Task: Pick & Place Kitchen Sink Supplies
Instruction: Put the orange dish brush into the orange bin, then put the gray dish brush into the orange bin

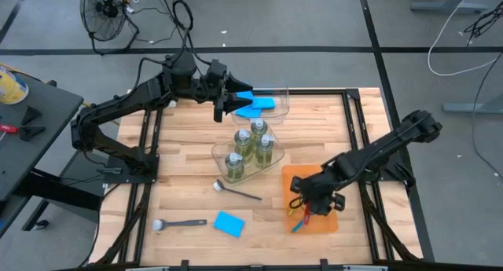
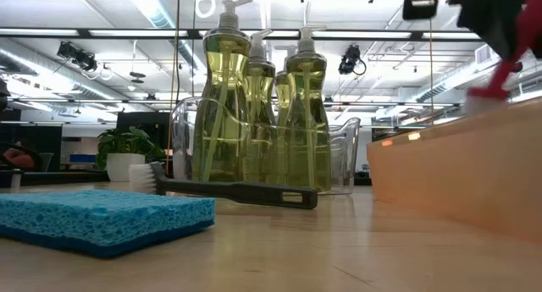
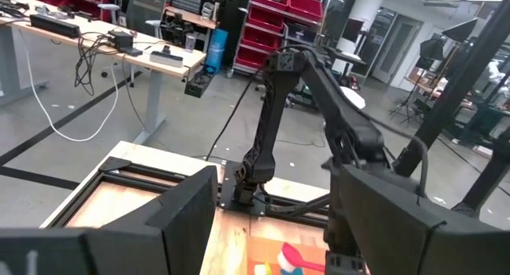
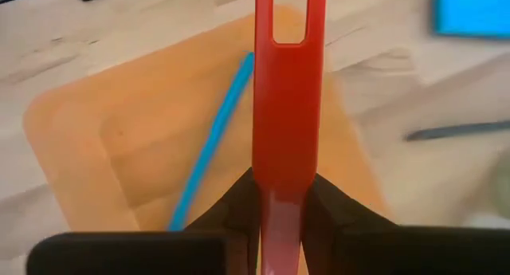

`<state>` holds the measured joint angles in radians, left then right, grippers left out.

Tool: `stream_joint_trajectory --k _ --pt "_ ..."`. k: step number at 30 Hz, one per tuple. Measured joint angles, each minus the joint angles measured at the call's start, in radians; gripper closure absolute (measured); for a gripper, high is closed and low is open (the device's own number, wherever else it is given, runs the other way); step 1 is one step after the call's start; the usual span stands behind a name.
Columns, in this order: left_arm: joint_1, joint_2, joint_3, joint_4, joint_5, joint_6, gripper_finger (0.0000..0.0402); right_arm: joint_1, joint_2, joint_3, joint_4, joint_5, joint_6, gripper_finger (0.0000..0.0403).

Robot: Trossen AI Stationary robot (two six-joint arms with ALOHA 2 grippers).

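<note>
Worktop (image 1: 189, 157) of pale wood planks carries everything; largest item is the flat orange tray (image 1: 292, 177) at the right side, with a clear bin (image 1: 222, 155) at centre holding four pump bottles (image 1: 245, 144) of yellow-green liquid, upright and packed touching; judged the heaviest supplies, rigid but smooth-walled and top-heavy, best taken round the body below the shoulder, not by the pump head; a second clear bin (image 1: 281, 98) at the far edge holds two blue sponges (image 1: 258, 106), with the left gripper (image 1: 226, 104) hovering just beside it, fingers spread wide and holding nothing; another blue sponge (image 1: 229, 223) lies loose near the front edge; judged very light, soft, compressible, rough enough not to slip, so a pinch across the short width should do; two dark grey dish brushes lie on bare wood, one (image 1: 238, 192) in front of the bottle bin, one (image 1: 180, 223) beside the loose sponge; light, stiff, slim, liable to pivot, so grip mid-handle; right gripper (image 4: 284, 215) sits over the tray, fingers nearly closed on the red brush (image 4: 284, 92), clamping its flat handle; a blue brush (image 4: 212, 143) lies in the tray below it.
</note>
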<state>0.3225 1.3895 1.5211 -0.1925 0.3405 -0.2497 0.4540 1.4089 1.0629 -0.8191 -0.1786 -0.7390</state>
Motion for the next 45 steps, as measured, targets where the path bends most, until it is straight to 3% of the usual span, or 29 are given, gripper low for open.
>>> stream_joint_trajectory --k 6,11,24,28,33,45 --pt "0.0 0.0 0.0 0.0 0.0 0.001 0.0134 0.014 0.078 -0.006 0.011 -0.026 0.143 0.0335" --pt "0.0 0.0 0.0 -0.006 0.0 0.019 0.0134 0.013 0.115 -0.006 0.046 -0.031 0.27 0.0308" --pt "-0.031 -0.038 0.0 -0.202 0.079 0.12 0.0134 0.014 0.119 -0.006 0.065 0.006 0.511 0.0149" --pt "-0.074 -0.069 0.0 -0.275 0.083 0.156 0.0134 0.014 0.115 -0.006 0.056 0.053 0.53 0.012" --pt "-0.142 -0.085 0.0 -0.323 0.082 0.165 0.0134 0.013 0.096 -0.002 0.01 0.144 0.56 0.0119" --pt "-0.268 -0.08 0.0 -0.426 -0.023 0.216 0.0134 0.013 0.075 0.0 -0.118 0.171 0.663 0.0135"
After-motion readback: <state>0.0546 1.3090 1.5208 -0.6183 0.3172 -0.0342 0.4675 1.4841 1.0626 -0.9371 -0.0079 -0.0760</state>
